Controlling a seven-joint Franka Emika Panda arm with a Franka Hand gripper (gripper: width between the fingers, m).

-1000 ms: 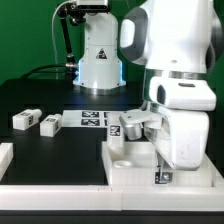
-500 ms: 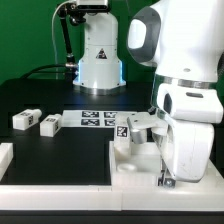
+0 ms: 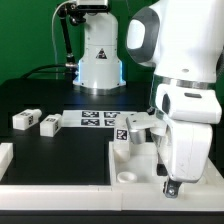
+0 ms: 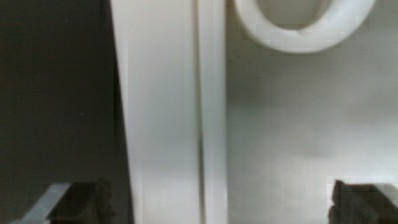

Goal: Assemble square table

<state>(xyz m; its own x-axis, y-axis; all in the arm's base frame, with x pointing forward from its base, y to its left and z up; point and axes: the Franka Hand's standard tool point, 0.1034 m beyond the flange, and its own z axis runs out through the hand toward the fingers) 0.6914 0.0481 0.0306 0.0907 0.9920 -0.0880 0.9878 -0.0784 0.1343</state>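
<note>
Slab-release step, by the look: your gripper (image 4: 222, 205), wide and empty, straddles the slab (image 3: 135, 160) rim (image 4: 164, 110); move away next.

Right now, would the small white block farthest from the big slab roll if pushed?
Probably not: the leg block looks boxy and lies flat, so it should slide rather than roll. Being small, it is likely light and stiff.

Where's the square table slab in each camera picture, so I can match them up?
Exterior view: the square table slab lies low at the exterior view's right, on the black table.
Wrist view: the slab fills most of the picture, close up, with the black table alongside.
Shared landmark: a round corner socket, though maybe not the same one.
</note>
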